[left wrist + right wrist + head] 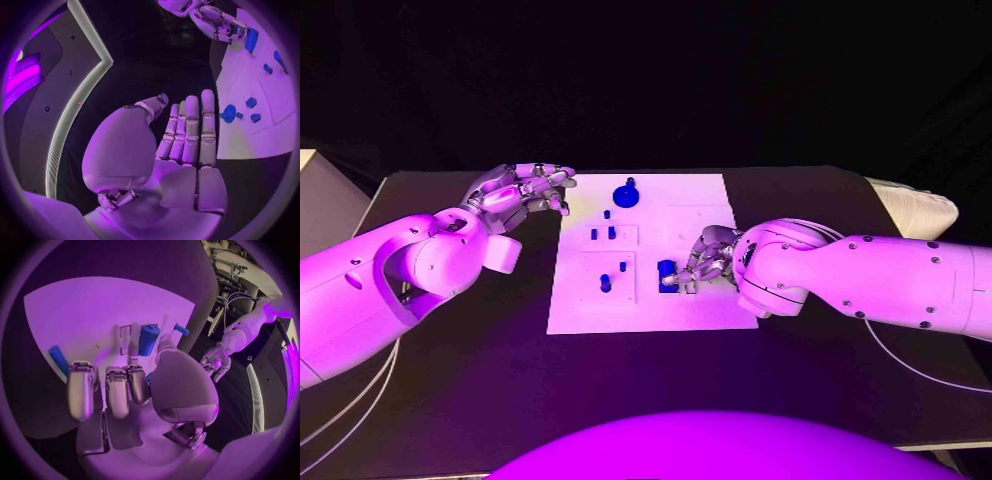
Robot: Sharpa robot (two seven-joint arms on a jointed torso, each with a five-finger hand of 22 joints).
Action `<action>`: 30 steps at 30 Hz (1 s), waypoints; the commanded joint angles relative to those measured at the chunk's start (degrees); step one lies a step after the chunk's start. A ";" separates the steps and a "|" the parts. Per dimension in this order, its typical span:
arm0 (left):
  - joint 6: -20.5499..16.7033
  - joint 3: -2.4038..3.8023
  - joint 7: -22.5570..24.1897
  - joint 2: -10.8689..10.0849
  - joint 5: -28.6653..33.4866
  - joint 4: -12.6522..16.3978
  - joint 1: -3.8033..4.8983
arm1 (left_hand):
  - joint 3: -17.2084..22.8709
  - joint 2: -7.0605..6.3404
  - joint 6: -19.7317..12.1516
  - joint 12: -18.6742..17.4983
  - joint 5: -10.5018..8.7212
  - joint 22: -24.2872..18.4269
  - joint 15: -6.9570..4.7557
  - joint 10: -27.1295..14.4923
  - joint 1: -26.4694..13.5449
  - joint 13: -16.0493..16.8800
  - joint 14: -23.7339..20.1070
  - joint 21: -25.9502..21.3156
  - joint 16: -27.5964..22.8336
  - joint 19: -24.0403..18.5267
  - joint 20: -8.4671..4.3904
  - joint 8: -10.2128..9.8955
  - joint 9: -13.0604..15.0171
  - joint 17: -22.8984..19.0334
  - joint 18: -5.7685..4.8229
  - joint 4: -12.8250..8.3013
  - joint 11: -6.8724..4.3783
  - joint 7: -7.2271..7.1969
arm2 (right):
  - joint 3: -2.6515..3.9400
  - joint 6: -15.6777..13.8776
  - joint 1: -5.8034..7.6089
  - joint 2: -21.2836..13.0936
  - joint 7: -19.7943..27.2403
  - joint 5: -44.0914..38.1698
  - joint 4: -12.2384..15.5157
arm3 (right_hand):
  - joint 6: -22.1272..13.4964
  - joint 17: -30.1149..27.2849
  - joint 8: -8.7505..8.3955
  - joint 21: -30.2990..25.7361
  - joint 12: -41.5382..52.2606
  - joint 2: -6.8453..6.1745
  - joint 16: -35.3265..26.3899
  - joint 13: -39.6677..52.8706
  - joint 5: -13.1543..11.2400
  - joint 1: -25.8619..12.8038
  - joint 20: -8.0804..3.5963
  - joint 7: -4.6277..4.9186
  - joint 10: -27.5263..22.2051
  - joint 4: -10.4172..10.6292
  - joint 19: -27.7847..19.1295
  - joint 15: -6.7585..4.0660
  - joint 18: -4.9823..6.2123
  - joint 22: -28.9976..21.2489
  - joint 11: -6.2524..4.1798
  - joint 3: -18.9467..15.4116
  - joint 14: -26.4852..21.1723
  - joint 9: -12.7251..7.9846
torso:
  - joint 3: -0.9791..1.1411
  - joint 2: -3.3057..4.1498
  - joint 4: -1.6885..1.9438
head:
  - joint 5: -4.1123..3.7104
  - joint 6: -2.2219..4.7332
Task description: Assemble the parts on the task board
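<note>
2 hands: left hand (524,190) spread, idle; right hand (707,258) grasps blue part (668,274).

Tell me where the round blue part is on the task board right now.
In the head view the round blue part sits at the task board's far edge, nearest the left robot hand.

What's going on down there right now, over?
Left hand open beside task board. Right hand on a blue part; grip unclear. Nothing blocking.
</note>
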 commanded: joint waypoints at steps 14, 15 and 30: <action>1.13 0.01 0.08 0.28 -0.11 -0.09 -0.18 | 0.07 0.67 -0.47 -0.31 0.05 -0.16 0.18 -0.30 -0.03 -0.07 0.04 -0.30 -0.28 0.49 0.04 0.25 -0.10 0.09 0.75 0.48 0.04 -0.06 | 0.00 1.00 -0.48 -1.58 -0.12 -3.56 1.59 | 0.60 15.06 0.97 1.18 0.78 0.85 0.46 9.33 0.56 5.20 -0.60 -0.19 1.95 -0.03 3.95 -0.72 -0.80 11.47 -0.63 1.11 5.87 -0.36 | -0.09 -0.02 0.05 | -0.08 0.01; 1.13 0.01 0.08 0.28 -0.12 -0.09 -0.18 | 0.07 0.67 -0.47 -0.31 0.05 -0.16 0.18 -0.30 -0.03 -0.07 0.04 -0.30 -0.28 0.49 0.04 0.25 -0.10 0.09 0.75 0.48 0.04 -0.06 | 0.00 0.98 -0.49 -1.41 -0.20 -3.64 1.40 | 0.61 15.06 1.00 1.23 0.79 1.22 0.46 9.35 0.59 5.37 -0.61 -0.20 1.97 -0.04 3.97 -0.73 -0.81 11.50 -0.64 1.19 5.87 -0.42 | -0.09 0.00 0.05 | -0.11 0.01; 1.10 0.01 0.14 0.24 -0.13 0.08 -0.19 | 0.05 0.74 -0.48 -0.31 0.05 -0.19 0.19 -0.31 -0.07 -0.07 0.04 -0.35 -0.27 0.51 0.05 0.28 -0.11 0.10 0.75 0.58 0.05 -0.05 | 0.01 1.65 -0.71 0.65 -0.40 -4.04 0.20 | 0.56 15.06 1.09 1.31 0.98 2.63 0.46 9.56 2.82 6.98 -0.69 -0.28 2.15 -0.20 4.01 -0.80 -0.83 11.62 -0.71 1.17 5.87 -0.97 | -0.15 0.05 0.03 | 0.05 0.01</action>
